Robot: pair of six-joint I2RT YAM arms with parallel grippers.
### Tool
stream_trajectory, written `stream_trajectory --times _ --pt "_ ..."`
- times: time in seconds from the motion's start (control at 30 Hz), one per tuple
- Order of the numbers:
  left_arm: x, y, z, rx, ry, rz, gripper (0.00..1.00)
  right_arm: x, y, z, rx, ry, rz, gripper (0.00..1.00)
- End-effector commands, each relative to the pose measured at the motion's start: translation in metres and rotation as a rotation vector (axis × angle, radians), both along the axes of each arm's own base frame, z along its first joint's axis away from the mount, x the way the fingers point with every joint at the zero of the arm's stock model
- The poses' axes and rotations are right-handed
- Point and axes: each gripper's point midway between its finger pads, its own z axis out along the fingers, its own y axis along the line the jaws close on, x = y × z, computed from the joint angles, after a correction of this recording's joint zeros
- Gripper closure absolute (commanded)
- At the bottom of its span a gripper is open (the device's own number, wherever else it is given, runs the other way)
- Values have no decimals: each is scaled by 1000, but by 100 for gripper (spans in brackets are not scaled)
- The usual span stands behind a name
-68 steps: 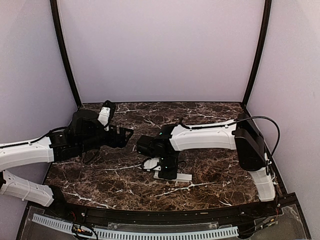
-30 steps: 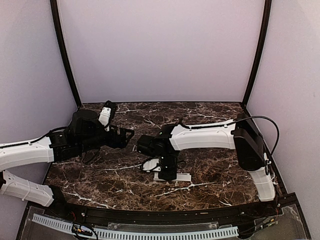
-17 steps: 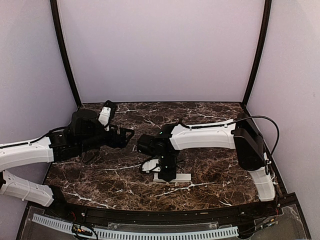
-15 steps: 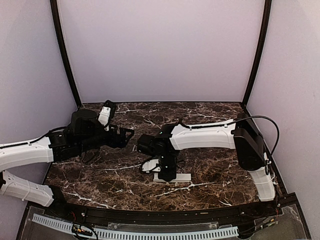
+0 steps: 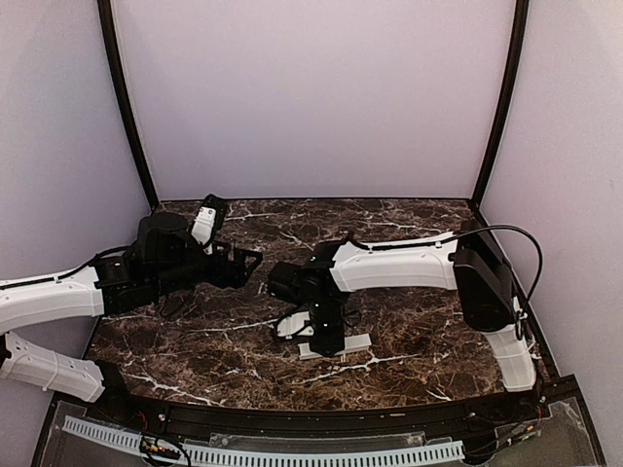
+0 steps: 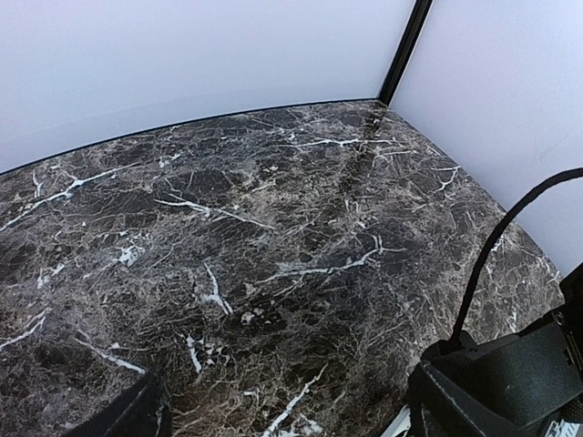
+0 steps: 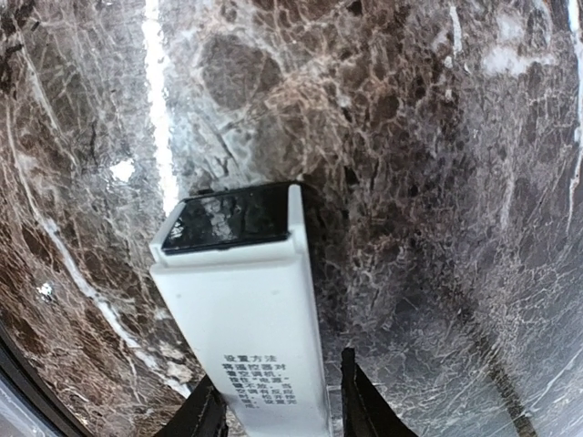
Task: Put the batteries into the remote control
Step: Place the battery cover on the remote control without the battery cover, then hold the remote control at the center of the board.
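The remote control [image 7: 241,319] is a long, slim white bar with squared edges and a smooth matte plastic face. In the right wrist view it runs from the bottom centre up towards the middle. Its far end carries a glossy dark patch [image 7: 232,221] that mirrors the stone pattern, and small black printed characters [image 7: 264,382] sit near the bottom edge. The right claw [image 7: 278,410] is part open around it, with one black finger [image 7: 205,414] beside each long side. Whether any compartment in the bar is open, or holds anything, cannot be told from these views. In the overhead view the right claw [image 5: 326,339] points straight down in the lower centre. The remote control [image 5: 355,342] shows as a pale strip jutting out on either side of it, slightly slanted, low over the worktop [image 5: 419,331]. The worktop [image 6: 273,228] is polished dark brown marble with thin white veins and a soft sheen. The left claw [image 5: 248,261] hovers at mid-left of the overhead view, well apart from the bar. In its own wrist view the left claw [image 6: 287,396] is spread wide, with nothing between the black fingers [image 6: 137,414] in the bottom corners. A thin black cable [image 6: 492,246] arcs across the right edge there. Plain pale lilac walls meet at a black corner post [image 6: 405,45].
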Motion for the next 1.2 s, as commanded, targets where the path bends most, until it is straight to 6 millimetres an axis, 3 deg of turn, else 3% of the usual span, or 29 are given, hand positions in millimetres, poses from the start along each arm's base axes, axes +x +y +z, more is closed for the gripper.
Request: stream_trajectory --times 0.0,0.37,0.53,0.6,0.73,0.9,1.0,1.03,1.07,1.1,1.13,1.17 --pt "-2 2 1 2 -16 -11 11 3 3 -4 2 21 1 58" --pt "-3 1 2 -3 -19 -22 11 7 7 -1 20 8 8 45" --pt "-4 0 3 -1 -24 -29 11 9 18 14 95 -3 8 40" --pt "-4 0 4 1 -30 -35 11 9 25 30 153 -7 5 38" --pt "-7 2 14 7 -73 -52 11 1 32 80 318 39 -29 38" --pt "-19 -3 34 21 -160 -152 11 2 19 146 524 61 -181 40" --pt "-38 -24 29 86 -159 -332 12 25 1 176 679 76 -410 52" --pt "-48 -36 18 114 -137 -416 12 31 -4 182 720 82 -485 59" --pt "-55 -42 13 177 -144 -482 12 45 -16 182 741 80 -603 70" --pt "-72 -52 -11 239 -85 -574 11 63 -33 178 746 48 -739 83" --pt "-78 -60 -10 295 -122 -637 10 72 -47 172 731 19 -859 99" --pt "-94 -70 -35 376 -78 -714 9 84 -67 163 701 -23 -999 100"
